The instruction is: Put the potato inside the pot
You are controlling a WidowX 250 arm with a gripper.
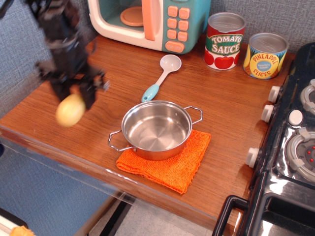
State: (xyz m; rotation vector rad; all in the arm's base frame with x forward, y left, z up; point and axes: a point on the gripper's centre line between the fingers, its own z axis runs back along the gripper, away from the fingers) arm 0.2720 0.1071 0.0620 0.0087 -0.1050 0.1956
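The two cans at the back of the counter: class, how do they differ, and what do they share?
The tomato sauce can is red and white and taller; the pineapple slices can is yellow and blue and shorter. The tomato sauce can stands nearer the toy microwave, the pineapple slices can nearer the stove. Both stand upright with silver tops.

the potato [70,110] is pale yellow. the pot [156,129] is shiny silver steel on a bright orange woven cloth [167,163]. the table [221,113] is warm brown woodgrain. the spoon [162,76] is white with a teal handle. one can [225,41] is red, the other can [266,55] yellow and blue. the gripper [74,96] is black.
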